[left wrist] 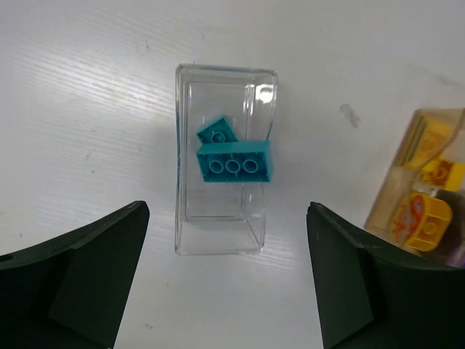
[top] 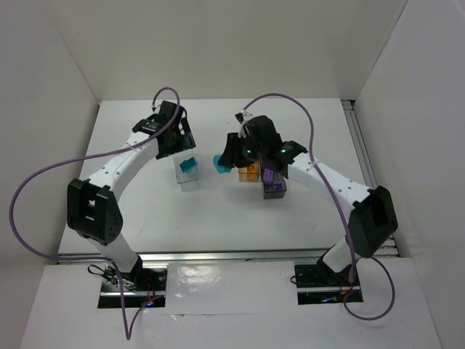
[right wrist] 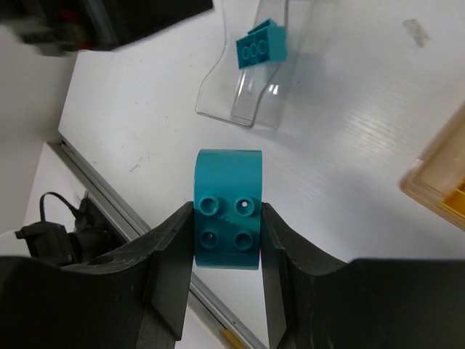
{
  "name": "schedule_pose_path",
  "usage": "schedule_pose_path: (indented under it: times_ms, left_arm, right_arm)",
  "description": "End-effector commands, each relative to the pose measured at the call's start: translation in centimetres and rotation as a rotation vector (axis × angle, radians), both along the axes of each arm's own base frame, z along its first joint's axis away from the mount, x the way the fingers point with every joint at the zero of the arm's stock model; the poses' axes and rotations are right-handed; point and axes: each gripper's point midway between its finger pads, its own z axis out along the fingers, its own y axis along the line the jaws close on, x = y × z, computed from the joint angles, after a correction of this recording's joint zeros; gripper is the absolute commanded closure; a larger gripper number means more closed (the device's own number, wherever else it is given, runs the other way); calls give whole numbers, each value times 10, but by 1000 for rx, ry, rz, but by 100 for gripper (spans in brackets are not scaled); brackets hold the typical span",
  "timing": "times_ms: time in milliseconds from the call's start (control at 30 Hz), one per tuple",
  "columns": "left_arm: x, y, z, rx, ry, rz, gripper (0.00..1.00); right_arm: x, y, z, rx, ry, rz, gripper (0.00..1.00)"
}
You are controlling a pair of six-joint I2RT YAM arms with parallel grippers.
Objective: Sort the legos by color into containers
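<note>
A robotics lab test cell. A white table (top: 218, 214) is boxed in by plain white panels (top: 240, 43) on three sides. Two white-and-black robot arms, left arm (top: 123, 167) and right arm (top: 341, 185), are mounted at its near edge along an aluminium rail (top: 232, 256), with purple cables (top: 22, 196) looping loose. A clear bin (top: 191, 182) holding teal bricks (top: 189, 165) sits on the table.

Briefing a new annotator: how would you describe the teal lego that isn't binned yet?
On the white table, follow the right arm to its jaws. Clamped there is a teal lego with one rounded end; unlike the two teal legos in the clear bin, it is held off the table.
</note>
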Motion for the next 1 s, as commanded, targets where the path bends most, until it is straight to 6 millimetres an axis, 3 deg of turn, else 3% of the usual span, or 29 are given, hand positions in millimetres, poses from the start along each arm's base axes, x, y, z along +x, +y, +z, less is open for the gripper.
schedule_pose_path:
  times_ms: [0,133,167,233,367,400,467,500,567,667,767,800,900,967]
  left_arm:
    - [-17,29,106,18,-206,51,3]
    - [-57,74,154,-6,-297,154,3]
    - [-64,78,159,-22,-313,159,3]
    - [-81,90,170,-45,-352,168,3]
    - [-93,107,168,-29,-350,188,3]
    - [-95,108,171,-37,-359,190,3]
    - [-97,113,168,-31,-345,196,3]
    - [-99,111,163,-31,-325,180,3]
    - [-99,112,158,-35,-312,181,3]
    - [-102,113,153,-41,-301,182,2]
    - [-101,112,151,-49,-299,170,2]
    - [-101,112,155,-51,-317,169,2]
    - [-102,112,147,-49,-297,170,2]
    - [-102,115,147,-47,-297,179,2]
  right_arm:
    - [11,51,14,38,-74,68,70]
    - [26,96,-1,4,-88,106,70]
    - [41,107,-8,-6,-90,90,70]
    - [48,117,-23,-43,-78,89,70]
    - [74,134,-44,-80,-83,60,70]
    - [73,140,-59,-97,-66,70,70]
    - [82,144,-58,-101,-79,52,40]
    - [85,147,-70,-122,-73,60,30]
    - [82,148,-67,-154,-66,63,13]
    - [82,146,-44,-163,-132,18,1]
    - [94,125,-27,-117,-166,-75,16]
    - [99,119,-32,-109,-147,-87,19]
    - [108,115,-53,-52,-38,-45,21]
    - [107,118,-62,-63,-11,-28,16]
